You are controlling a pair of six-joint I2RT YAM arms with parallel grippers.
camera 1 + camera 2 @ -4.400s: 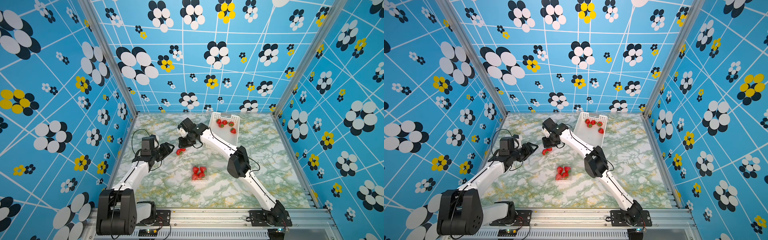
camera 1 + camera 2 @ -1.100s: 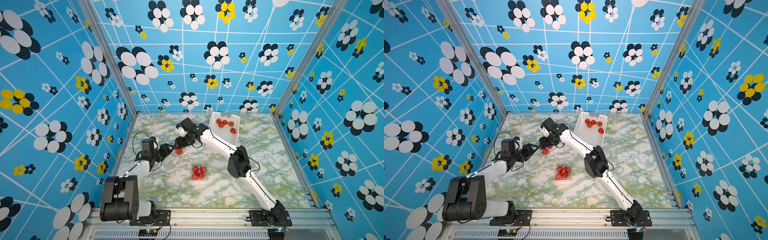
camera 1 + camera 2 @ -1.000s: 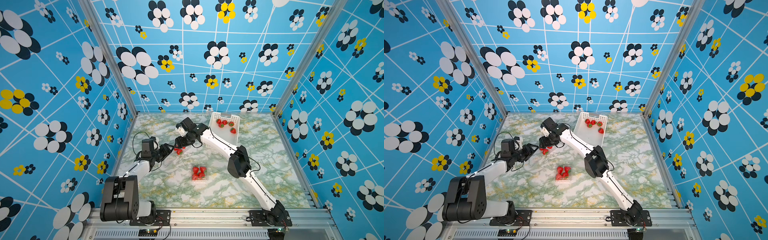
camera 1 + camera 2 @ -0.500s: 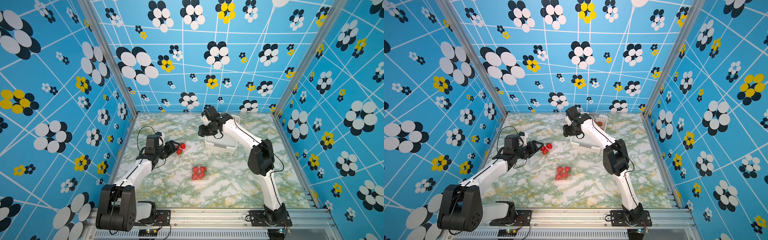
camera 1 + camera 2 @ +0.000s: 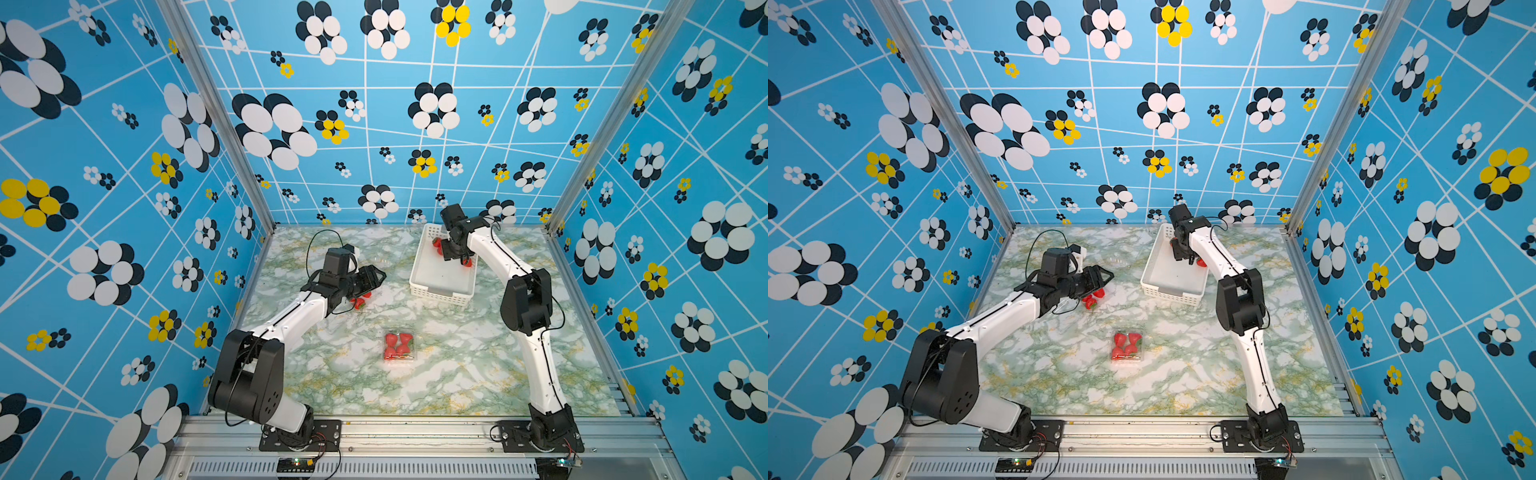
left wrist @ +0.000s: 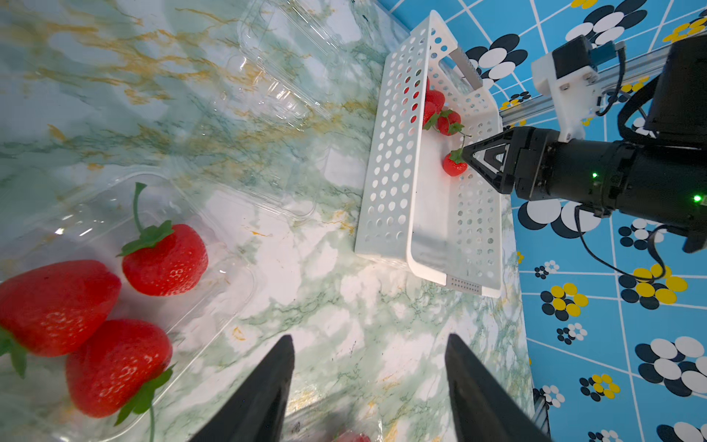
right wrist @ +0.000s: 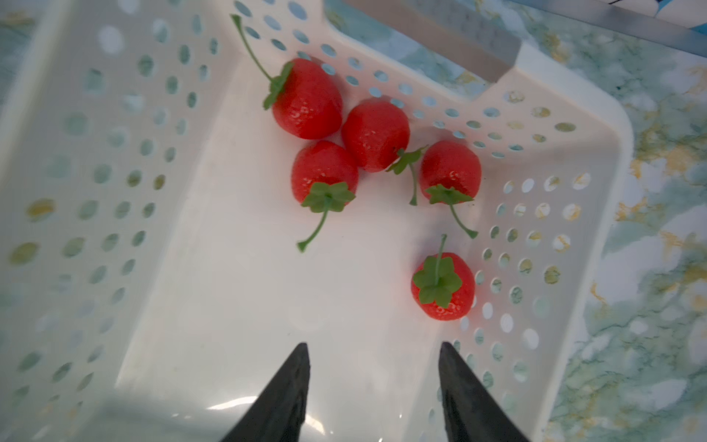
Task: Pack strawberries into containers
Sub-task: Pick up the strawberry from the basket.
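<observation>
Clear square plastic punnet [image 5: 414,349] mid-bench: four glossy red strawberries [image 5: 392,341] inside. Second clear punnet [image 6: 229,268] by left jaws: three strawberries [image 6: 164,260] visible. White perforated plastic basket [image 7: 191,306]: five strawberries [image 7: 375,134]. Left jaws spread, empty; right jaws spread over basket, empty.

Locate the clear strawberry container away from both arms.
In a top view, the container sits alone near the middle of the table, in front of the white basket and slightly to its left.
</observation>
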